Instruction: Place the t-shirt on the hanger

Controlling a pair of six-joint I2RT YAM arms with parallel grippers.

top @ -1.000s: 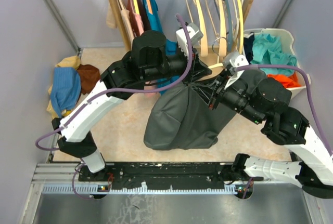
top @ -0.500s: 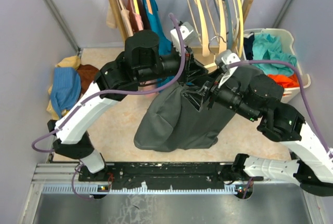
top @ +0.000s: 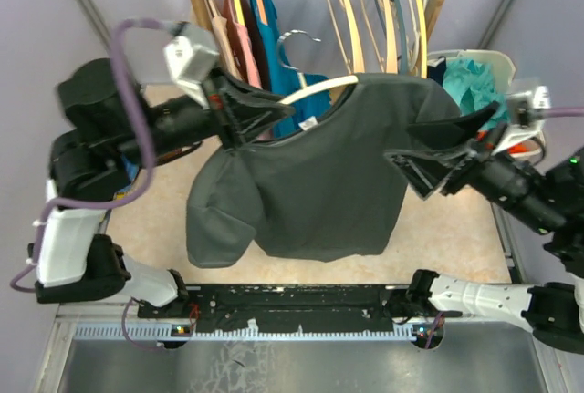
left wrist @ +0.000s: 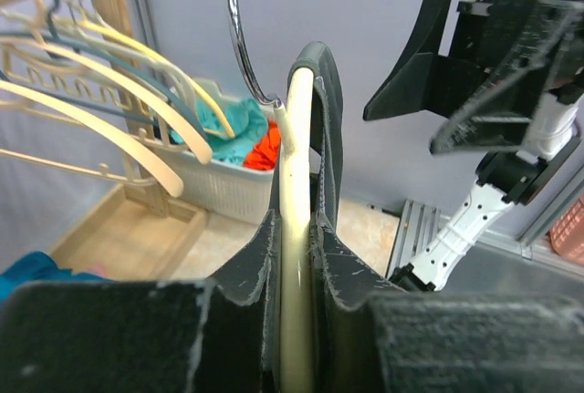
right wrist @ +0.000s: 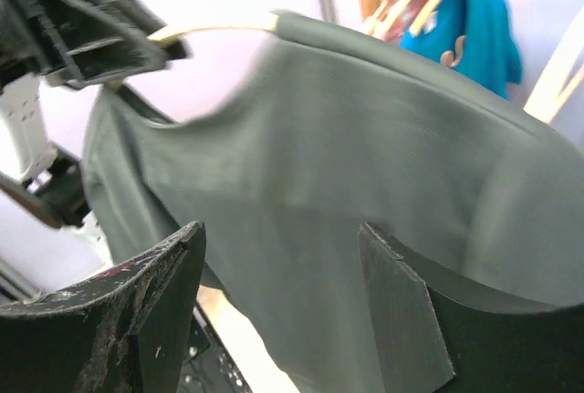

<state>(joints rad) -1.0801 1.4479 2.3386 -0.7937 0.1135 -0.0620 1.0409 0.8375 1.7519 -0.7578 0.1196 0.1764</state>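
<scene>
The dark grey t-shirt (top: 319, 174) hangs spread in the air from the pale wooden hanger (top: 319, 89). The hanger's right half is under the shirt's shoulder, and its left half shows bare above the neckline and the white label. My left gripper (top: 270, 104) is shut on that bare end, and in the left wrist view the hanger (left wrist: 297, 256) stands clamped between the fingers, with its silver hook (left wrist: 239, 37) above. My right gripper (top: 422, 149) is open just right of the shirt. Grey cloth (right wrist: 365, 138) fills the right wrist view beyond the open gripper (right wrist: 281, 233).
Behind stands a wooden rack (top: 205, 10) with pink and teal garments (top: 269, 10) and several bare hangers (top: 383, 19). A white basket (top: 500, 56) of teal and orange clothes stands at the right. The arms' base rail (top: 292, 306) runs along the near edge.
My left arm has swung up and to the left, lifting the hanger so the shirt now hangs spread. My right gripper has opened, let go of the shirt and drawn back to the right.
</scene>
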